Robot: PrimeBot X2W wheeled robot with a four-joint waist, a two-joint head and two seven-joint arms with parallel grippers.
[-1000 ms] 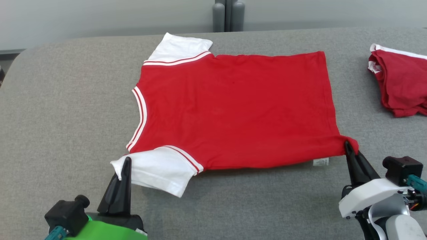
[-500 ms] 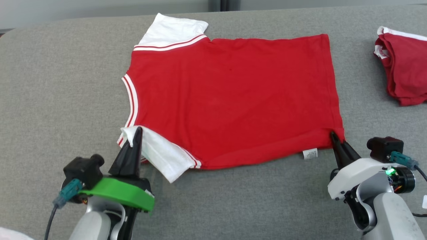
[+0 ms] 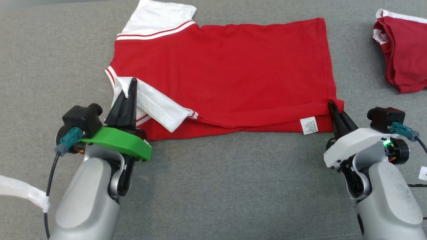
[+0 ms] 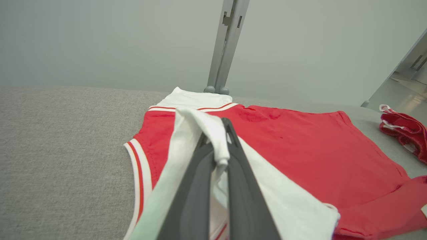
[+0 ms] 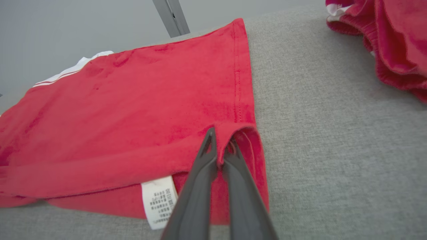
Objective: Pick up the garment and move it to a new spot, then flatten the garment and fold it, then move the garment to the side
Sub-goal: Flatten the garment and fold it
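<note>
Garment, red fabric T-shirt with white striped sleeves [image 3: 227, 70], spread flat across upper centre of frame on grey fabric tabletop [image 3: 217, 186]. Left gripper [image 3: 132, 81], centre left, clamped on white near sleeve [image 3: 156, 106], sleeve lying over red body. Right gripper [image 3: 331, 106], centre right, pinching red hem corner beside white care label [image 3: 309, 125]. Crumpled red-and-white cloth [image 3: 403, 56] well apart, upper right.

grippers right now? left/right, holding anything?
Left gripper: shut, holding the near white sleeve.
Right gripper: shut, holding the red shirt by its hem corner.
</note>
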